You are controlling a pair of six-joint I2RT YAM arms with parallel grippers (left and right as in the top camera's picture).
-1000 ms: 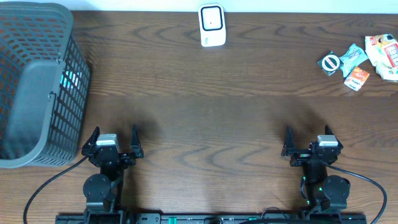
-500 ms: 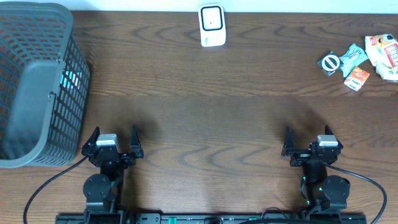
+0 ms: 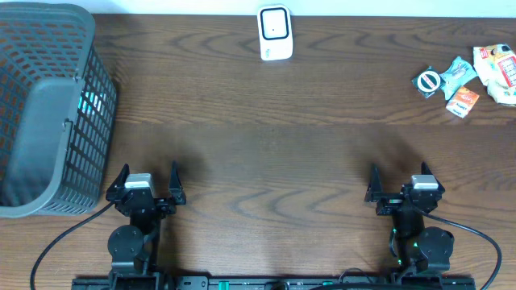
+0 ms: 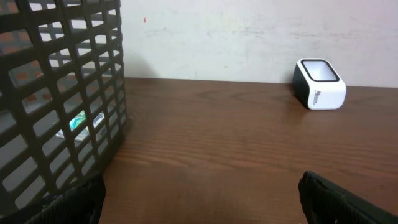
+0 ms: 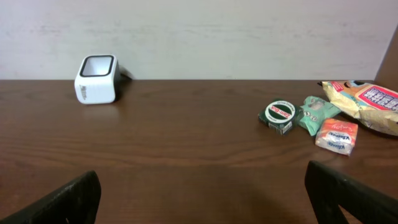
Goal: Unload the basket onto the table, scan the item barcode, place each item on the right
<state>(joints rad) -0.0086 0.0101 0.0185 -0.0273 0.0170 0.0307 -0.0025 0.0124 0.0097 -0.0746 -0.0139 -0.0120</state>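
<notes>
Left gripper [image 3: 148, 172] stood wide open and empty. Right gripper [image 3: 399, 176] was likewise wide, holding nothing. White scanner [image 3: 274, 32] sat well ahead of both, roughly between them. Snack packets [image 3: 463, 101] lay well ahead and to the right of the right gripper, untouched. Mesh basket [image 3: 48, 113] stood near the left gripper, ahead and to its left.

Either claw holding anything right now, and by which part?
Nothing is held. Left claw and right claw are both open and empty, well short of the packets.

No change — nothing has moved.
</notes>
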